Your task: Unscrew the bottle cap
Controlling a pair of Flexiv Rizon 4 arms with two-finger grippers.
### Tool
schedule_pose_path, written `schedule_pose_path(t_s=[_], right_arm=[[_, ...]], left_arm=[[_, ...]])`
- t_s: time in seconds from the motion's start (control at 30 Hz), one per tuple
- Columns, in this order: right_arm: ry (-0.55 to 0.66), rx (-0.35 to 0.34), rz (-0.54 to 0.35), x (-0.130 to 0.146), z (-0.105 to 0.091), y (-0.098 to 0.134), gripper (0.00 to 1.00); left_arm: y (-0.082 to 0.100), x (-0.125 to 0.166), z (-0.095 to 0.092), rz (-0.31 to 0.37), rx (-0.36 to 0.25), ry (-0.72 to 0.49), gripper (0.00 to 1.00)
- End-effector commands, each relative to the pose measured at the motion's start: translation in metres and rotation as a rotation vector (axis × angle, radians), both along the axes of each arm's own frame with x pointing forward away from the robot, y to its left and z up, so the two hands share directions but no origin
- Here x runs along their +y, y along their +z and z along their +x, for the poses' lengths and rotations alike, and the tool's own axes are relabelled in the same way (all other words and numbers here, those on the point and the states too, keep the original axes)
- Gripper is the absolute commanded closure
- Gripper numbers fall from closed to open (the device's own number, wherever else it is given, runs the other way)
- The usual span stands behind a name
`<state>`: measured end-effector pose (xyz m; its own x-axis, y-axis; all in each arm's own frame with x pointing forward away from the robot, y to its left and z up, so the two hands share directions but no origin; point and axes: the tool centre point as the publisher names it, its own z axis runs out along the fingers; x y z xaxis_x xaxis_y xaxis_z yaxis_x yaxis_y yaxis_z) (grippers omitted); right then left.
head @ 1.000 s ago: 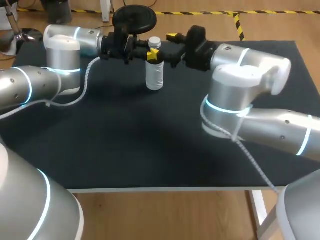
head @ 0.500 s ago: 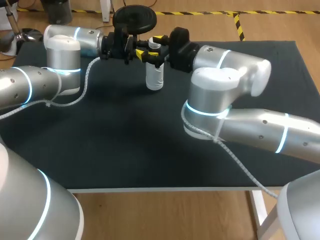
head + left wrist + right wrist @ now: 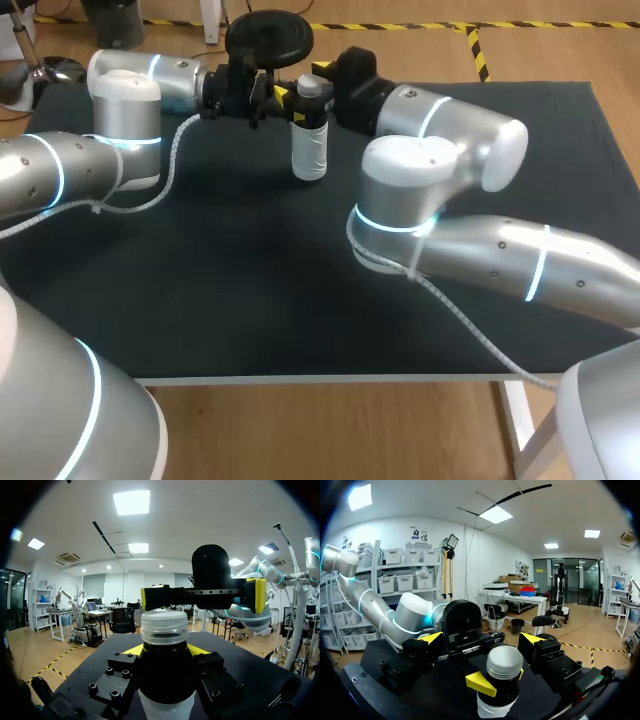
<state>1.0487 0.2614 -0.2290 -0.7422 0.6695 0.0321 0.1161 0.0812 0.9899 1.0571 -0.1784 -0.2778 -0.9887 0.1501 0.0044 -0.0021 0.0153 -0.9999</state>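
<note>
White-bodied bottle [image 3: 309, 152] stands upright on the counter [image 3: 250, 280], upper middle of the head view, position unchanged. Left claw [image 3: 291, 101] remains clamped on its dark neck. Right claw [image 3: 483, 638] has advanced from the right and now brackets the cap [image 3: 309, 86], fingers spread, neither touching. Assessment: the bottle is braced, but closing on the cap and twisting are outstanding. Head view shows the right claw's far finger. Both wrist views show clear gaps between its yellow tips and the cap.
</note>
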Motion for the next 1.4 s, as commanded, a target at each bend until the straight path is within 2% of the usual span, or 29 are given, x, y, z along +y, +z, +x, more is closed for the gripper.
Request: schedule_pose_path(t_s=[0.03,0.43,0.47,0.53,0.57,0.63,0.7,1.03,1.13,1.4], right_arm=[[-0.029,0.0,0.005,0.001,0.009,-0.003,0.0],[-0.038,0.023,0.017,-0.004,0.019,-0.01,0.0],[-0.04,0.026,0.022,-0.004,0.02,-0.011,0.13],[-0.042,0.027,0.024,-0.005,0.02,-0.011,0.51],[-0.042,0.029,0.025,-0.006,0.021,-0.012,0.62],[-0.043,0.03,0.025,-0.007,0.022,-0.013,0.73],[-0.043,0.031,0.026,-0.008,0.021,-0.013,0.99],[-0.005,0.03,0.032,-0.012,0.024,-0.014,1.0],[0.056,0.031,0.041,-0.015,0.026,-0.015,1.0],[0.327,0.001,0.033,-0.019,0.034,-0.018,1.0]], left_arm=[[0.0,-0.001,-0.002,0.001,-0.003,0.005,1.0],[0.0,-0.001,-0.002,0.001,-0.003,0.005,1.0],[0.0,-0.001,-0.002,0.001,-0.003,0.005,1.0],[0.0,-0.001,-0.002,0.001,-0.003,0.005,1.0],[0.0,-0.001,-0.002,0.001,-0.003,0.005,1.0],[0.0,-0.001,-0.002,0.001,-0.003,0.005,1.0],[0.0,-0.001,-0.002,0.001,-0.003,0.005,1.0],[0.0,-0.001,-0.002,0.001,-0.003,0.005,1.0],[0.0,-0.001,-0.002,0.001,-0.003,0.005,1.0],[0.0,-0.001,-0.002,0.001,-0.003,0.005,1.0]])
